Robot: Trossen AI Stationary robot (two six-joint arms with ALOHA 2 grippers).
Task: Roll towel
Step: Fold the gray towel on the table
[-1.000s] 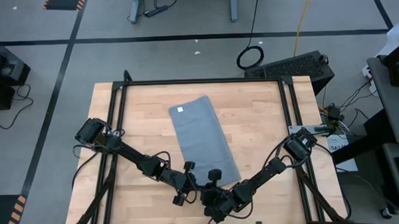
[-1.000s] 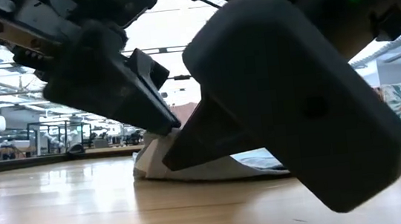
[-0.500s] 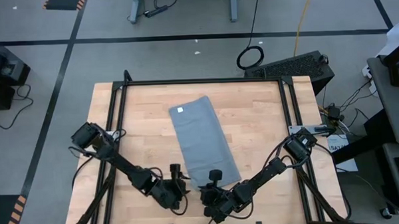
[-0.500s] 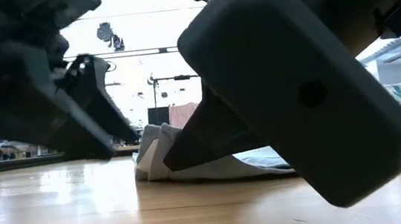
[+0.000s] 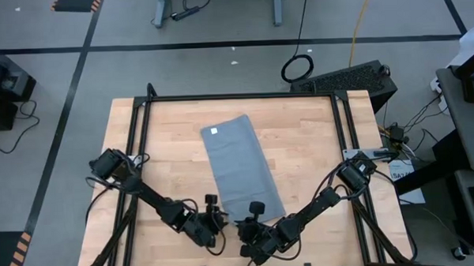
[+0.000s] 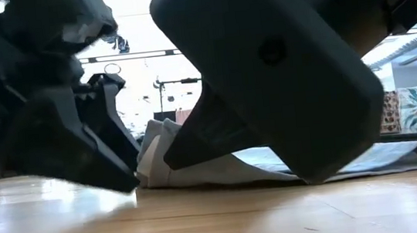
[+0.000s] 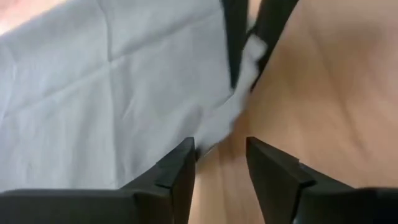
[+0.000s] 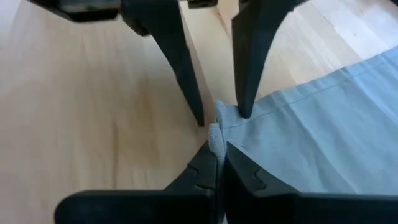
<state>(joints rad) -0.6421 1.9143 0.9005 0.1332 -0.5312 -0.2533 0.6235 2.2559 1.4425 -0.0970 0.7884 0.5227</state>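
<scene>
Lying flat along the wooden surface [image 5: 301, 154], the towel [image 5: 240, 166] is showing no roll yet. Right gripper [image 8: 217, 163] is pinching its near corner with jaws closed; left gripper [image 7: 221, 163] is straddling the same edge, jaws apart. Rolling is barely starting.

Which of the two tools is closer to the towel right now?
Right. The right tool is shut on the towel at its near corner. The left tool is open just beside that corner, not gripping it.
</scene>
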